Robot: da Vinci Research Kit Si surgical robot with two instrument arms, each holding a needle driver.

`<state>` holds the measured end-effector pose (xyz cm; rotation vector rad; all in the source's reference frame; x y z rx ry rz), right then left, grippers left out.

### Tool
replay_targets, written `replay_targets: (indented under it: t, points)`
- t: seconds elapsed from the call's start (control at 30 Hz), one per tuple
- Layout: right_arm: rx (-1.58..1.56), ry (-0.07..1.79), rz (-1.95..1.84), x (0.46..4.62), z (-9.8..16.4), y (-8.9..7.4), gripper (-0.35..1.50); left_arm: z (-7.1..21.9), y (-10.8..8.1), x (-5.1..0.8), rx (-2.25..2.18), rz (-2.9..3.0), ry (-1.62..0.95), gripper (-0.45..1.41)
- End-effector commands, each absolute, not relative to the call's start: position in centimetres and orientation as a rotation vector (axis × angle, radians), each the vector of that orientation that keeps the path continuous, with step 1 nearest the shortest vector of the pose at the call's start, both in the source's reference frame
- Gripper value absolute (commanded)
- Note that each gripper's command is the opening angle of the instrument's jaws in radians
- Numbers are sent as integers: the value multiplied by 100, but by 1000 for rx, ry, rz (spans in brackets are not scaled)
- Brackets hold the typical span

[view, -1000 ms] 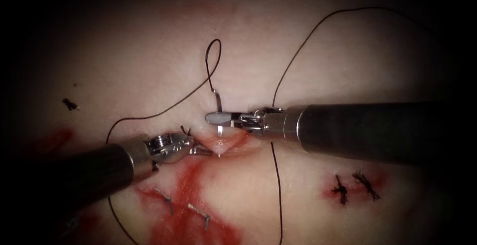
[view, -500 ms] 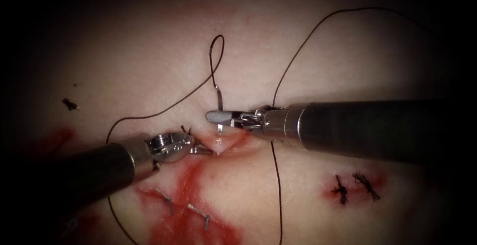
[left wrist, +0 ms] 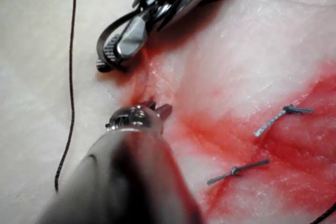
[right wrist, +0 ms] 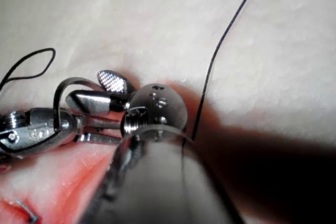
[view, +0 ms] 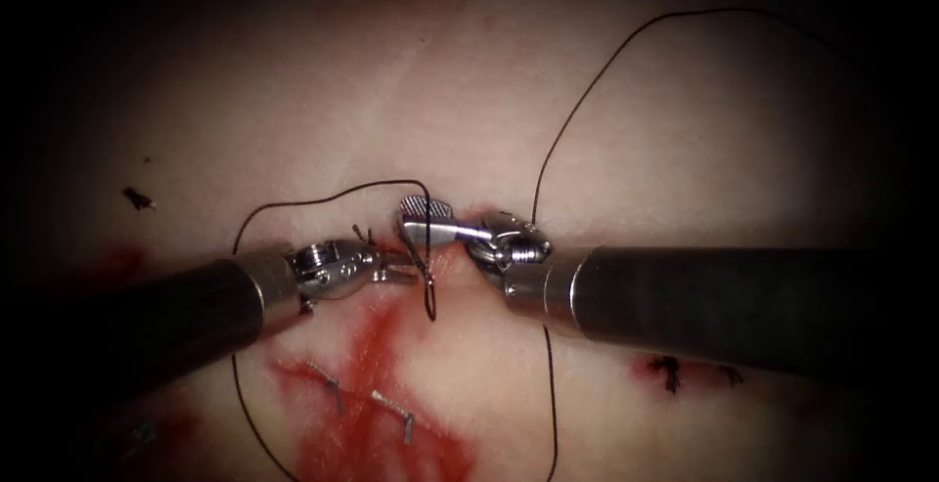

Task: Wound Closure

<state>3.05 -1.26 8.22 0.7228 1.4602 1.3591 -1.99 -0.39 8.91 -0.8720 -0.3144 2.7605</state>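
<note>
My right tool's jaws [view: 407, 218] stand open just above the cut [view: 445, 265], their toothed pads [right wrist: 113, 81] spread apart. The curved needle [view: 422, 252] lies loose between them, arching round one jaw [left wrist: 103, 45], and no tool holds it; whether its tip is in the tissue I cannot tell. The dark thread [view: 587, 91] trails from it, and a small loop [view: 431, 301] hangs below the jaws. At the left side of the cut, my left tool [view: 399, 269] is slightly open.
Red fluid [view: 372, 374] stains the tissue below the cut, with two pale cut ends [view: 328, 384] [view: 396, 421] in it. Dark knots [view: 670, 372] sit lower right beside the right shaft. A thread scrap [view: 137, 198] lies far left. Long thread runs down past the right shaft [view: 550, 394].
The right tool has moved down and left to the cut, opened its jaws and let go of the needle. The thread loop that stood above now hangs below. The left tool held still.
</note>
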Motion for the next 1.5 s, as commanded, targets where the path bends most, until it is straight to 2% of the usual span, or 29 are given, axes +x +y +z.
replay_targets:
  t: [0.03,0.23,0.3,0.4,0.5,0.6,0.73,0.77,0.83,0.87,0.93,1.0,1.27,1.5]
  points:
    - [669,1464,1321,303,834,-115,148,898,-38,-204,-875,2762,-315,27]
    - [483,1450,1132,290,838,-88,148,897,-38,-204,-875,2762,-315,27]
    - [356,1295,964,284,833,-78,148,897,-39,-203,-876,2762,-315,27]
    - [256,1251,832,282,831,-73,146,897,-39,-203,-876,2762,-316,27]
    - [433,1281,1030,278,828,-81,148,897,-39,-203,-876,2763,-316,27]
    - [418,1307,1036,281,824,-85,148,897,-39,-203,-876,2763,-316,27]
    - [248,1321,791,284,817,-88,148,897,-39,-203,-876,2763,-315,27]
    - [201,1356,609,285,814,-88,138,897,-40,-203,-876,2763,-315,27]
    - [164,1382,473,286,812,-87,131,897,-40,-202,-877,2764,-315,27]
    - [138,1402,387,287,809,-85,136,897,-41,-202,-877,2764,-315,27]
    - [82,1404,330,286,806,-79,146,897,-41,-202,-877,2764,-315,27]
    - [46,1413,319,285,803,-73,148,898,-41,-202,-877,2764,-315,27]
    - [-50,1494,181,289,781,-60,148,899,-42,-202,-880,2764,-310,27]
    - [-74,1533,76,312,775,-69,148,899,-43,-202,-876,2766,-311,27]
